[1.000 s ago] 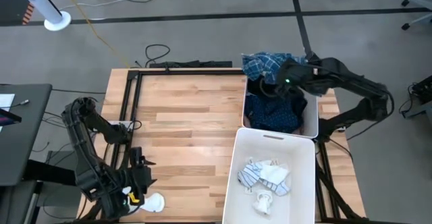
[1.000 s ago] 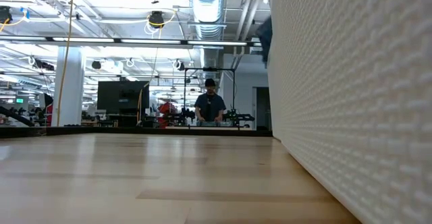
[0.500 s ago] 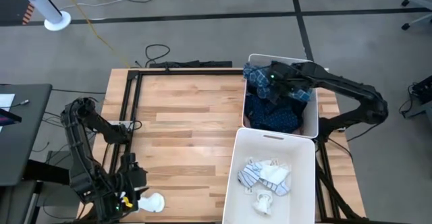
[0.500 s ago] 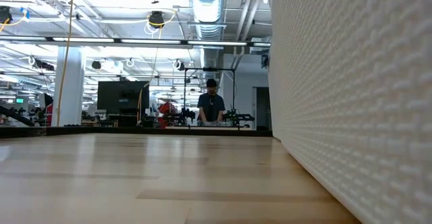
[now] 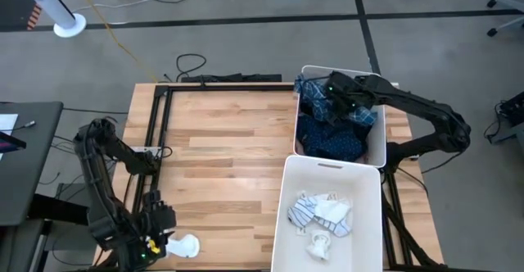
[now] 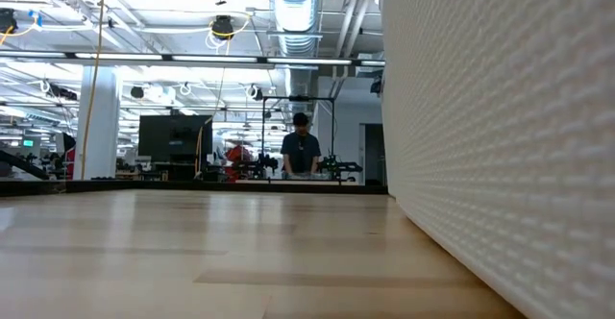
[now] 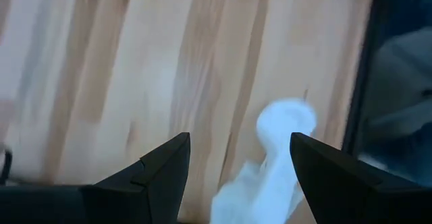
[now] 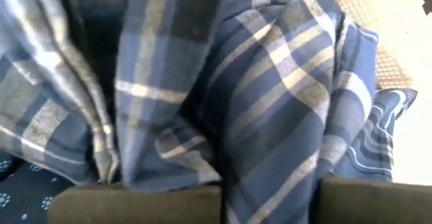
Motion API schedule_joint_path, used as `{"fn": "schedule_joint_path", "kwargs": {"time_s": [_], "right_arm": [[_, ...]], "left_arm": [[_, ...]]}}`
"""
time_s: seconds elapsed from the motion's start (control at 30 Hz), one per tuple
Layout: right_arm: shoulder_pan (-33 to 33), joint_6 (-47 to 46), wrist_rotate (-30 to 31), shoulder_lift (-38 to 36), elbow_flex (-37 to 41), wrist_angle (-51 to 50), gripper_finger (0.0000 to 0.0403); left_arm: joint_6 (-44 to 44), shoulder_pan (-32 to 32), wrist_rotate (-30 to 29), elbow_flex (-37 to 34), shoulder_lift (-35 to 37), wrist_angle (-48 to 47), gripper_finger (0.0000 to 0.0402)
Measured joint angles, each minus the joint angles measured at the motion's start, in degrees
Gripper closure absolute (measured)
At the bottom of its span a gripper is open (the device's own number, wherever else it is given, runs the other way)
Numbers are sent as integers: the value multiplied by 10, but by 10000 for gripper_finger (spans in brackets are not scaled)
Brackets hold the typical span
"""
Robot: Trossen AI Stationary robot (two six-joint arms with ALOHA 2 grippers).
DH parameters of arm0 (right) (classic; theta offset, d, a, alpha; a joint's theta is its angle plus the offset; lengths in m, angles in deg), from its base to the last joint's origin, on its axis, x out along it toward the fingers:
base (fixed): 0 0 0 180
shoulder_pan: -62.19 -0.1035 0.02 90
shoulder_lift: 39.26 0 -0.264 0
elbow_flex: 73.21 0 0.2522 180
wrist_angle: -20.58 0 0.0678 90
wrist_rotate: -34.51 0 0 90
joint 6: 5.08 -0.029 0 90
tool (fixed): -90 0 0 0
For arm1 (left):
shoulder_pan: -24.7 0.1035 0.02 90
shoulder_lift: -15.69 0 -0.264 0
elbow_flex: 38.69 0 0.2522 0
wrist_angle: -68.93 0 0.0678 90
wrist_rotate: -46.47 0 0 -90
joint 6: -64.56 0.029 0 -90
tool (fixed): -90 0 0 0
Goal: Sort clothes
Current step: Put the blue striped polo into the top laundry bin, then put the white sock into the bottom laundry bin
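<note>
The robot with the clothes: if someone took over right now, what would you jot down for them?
Left gripper: fingers open over a white sock at the table's near left corner, not gripping.
Right gripper: in the far bin, fingers closed on the blue plaid shirt.
Done: dark clothes in the far bin, socks in the near bin.
Left: release the shirt, bin the last sock.

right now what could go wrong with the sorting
The right hand is in the far bin, shut on the plaid shirt; lifting away could drag it back out. The white sock lies at the table's near edge by the open left hand; a nudge might knock it off.
</note>
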Motion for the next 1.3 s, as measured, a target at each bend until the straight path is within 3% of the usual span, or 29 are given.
{"fn": "schedule_joint_path", "kwargs": {"time_s": [0.2,0.5,0.6,0.77,0.97,1.3], "right_arm": [[-2,5,-2,0,0,5,307],[-2,6,-4,0,-9,5,155],[-3,4,-4,-2,-25,3,124],[-15,4,-6,-17,-58,2,111],[-37,2,-46,-50,-97,-2,111],[-94,-29,-48,-115,-116,-7,111]], "left_arm": [[-35,3,87,-72,0,58,152],[-43,3,158,-155,0,216,152],[-47,3,187,-185,0,251,152],[-66,3,230,-228,0,279,152],[-63,3,232,-260,0,317,152],[-64,8,232,-347,0,444,152]]}}
